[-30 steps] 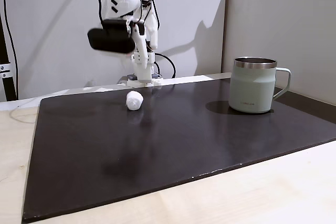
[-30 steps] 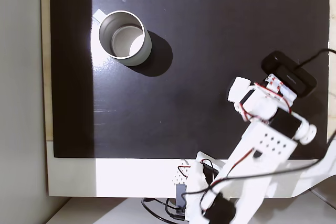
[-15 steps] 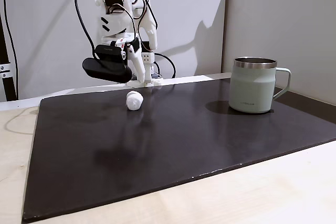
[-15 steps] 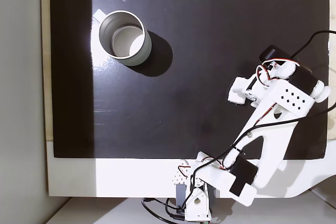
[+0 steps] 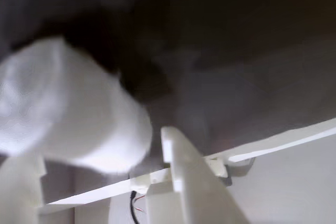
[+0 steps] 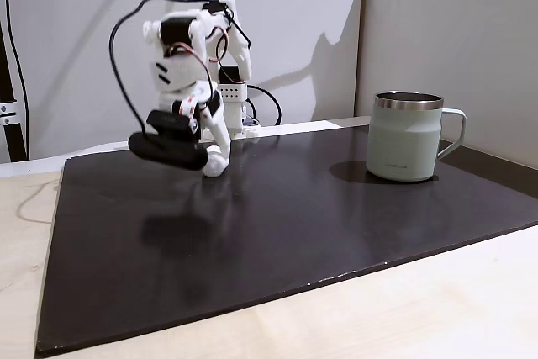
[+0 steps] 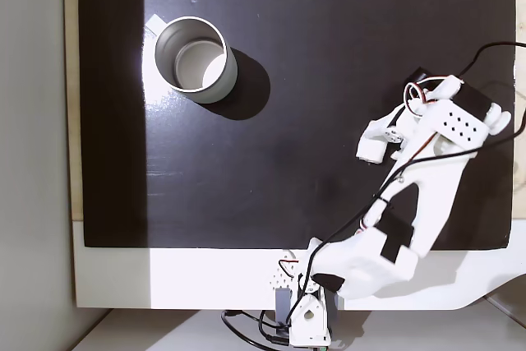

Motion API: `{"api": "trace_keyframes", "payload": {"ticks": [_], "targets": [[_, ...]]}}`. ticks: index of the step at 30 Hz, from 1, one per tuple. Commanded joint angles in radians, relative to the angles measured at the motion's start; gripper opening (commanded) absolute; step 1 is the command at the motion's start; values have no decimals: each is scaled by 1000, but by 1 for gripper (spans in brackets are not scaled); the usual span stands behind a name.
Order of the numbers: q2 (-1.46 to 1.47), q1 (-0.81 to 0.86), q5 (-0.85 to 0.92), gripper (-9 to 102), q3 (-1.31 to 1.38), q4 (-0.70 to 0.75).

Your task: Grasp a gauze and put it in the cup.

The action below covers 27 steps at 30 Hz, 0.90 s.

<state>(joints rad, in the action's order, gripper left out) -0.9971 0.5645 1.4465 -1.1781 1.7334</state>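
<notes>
White wad: one gauze [image 5: 68,114] is seen, large and blurred at the left of the wrist view, lying on the dark mat [image 6: 336,216]; its edges cannot be traced sharply there.
Gauze, side fixed view: most of the gauze [image 6: 217,162] is covered by the black wrist camera [image 6: 168,150] and the arm; a small white part shows at the arm's lower right.
Gauze, top fixed view: the gauze [image 7: 369,149] is seen as a small white lump at the left tip of the arm, hard to separate from the white plastic.
Gripper: one gripper [image 5: 100,156] is seen low around the wad in the wrist view, one white finger [image 5: 184,177] just right of the wad and another cut off at the lower left corner; whether the jaws press the gauze or stand apart from it cannot be told.
Cup: one pale green cup [image 6: 405,136] with a steel rim stands upright on the mat, well apart from the gauze, at the right in the side fixed view.
Cup, top fixed view: the cup [image 7: 215,88] is at upper left, its handle mostly hidden.
Arm: one white arm [image 7: 427,178] is counted, with cables.
</notes>
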Motion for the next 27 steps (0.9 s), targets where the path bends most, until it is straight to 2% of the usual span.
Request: {"api": "trace_keyframes", "payload": {"ticks": [1, 12, 14, 17, 27], "targets": [[41, -18, -20, 25, 92, 3], [140, -31, -46, 21, 138, 0], [138, -31, -46, 17, 143, 0], [137, -32, -64, 1, 156, 0], [55, -32, -80, 0, 153, 8]]}}
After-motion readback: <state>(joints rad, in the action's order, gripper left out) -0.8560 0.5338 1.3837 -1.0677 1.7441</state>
